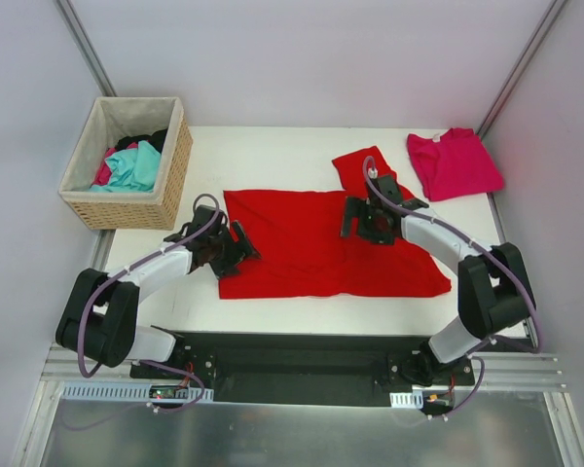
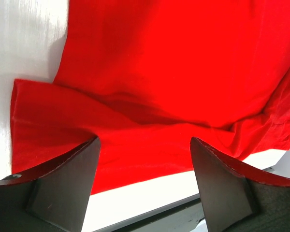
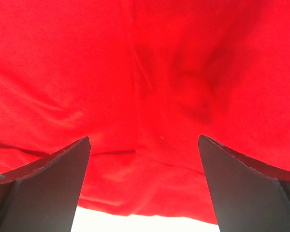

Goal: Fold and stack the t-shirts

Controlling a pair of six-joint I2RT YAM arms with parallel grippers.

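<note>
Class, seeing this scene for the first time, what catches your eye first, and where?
The big red shirt spread across the middle of the white table, with the partly open left gripper at its left edge and the open right gripper over its far right part. Next, the pink shirt at the far right corner and the basket of clothes at far left.

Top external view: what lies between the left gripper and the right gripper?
Only the spread bright red cloth t-shirt lies between the left gripper and the right gripper; the top external view shows nothing else there.
</note>
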